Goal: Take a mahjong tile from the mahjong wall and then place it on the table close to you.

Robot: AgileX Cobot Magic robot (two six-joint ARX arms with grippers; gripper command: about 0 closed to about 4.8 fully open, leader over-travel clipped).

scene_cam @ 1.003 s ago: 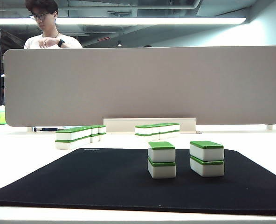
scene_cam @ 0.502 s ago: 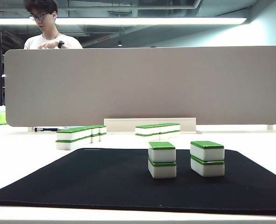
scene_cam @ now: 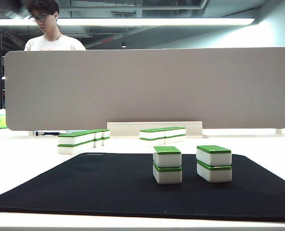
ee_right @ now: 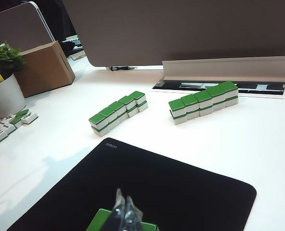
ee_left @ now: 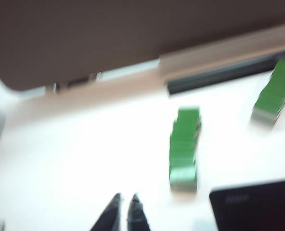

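Left pincer (ee_left: 123, 211) shut, empty, blurred above table (ee_left: 84, 154); right pincer (ee_right: 125, 211) closed, tips in view

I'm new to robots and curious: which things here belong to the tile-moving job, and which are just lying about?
Job: mahjong wall; table; left gripper, shut, over the table near the wall; right gripper, shut, over the black mat.
Lying about: cardboard box; potted plant; divider panel.

The black mat (ee_right: 147, 185) had a tiny pale word printed near one corner, but the letters were too small to read. The same mark was only a blur from the left wrist. No other writing showed.
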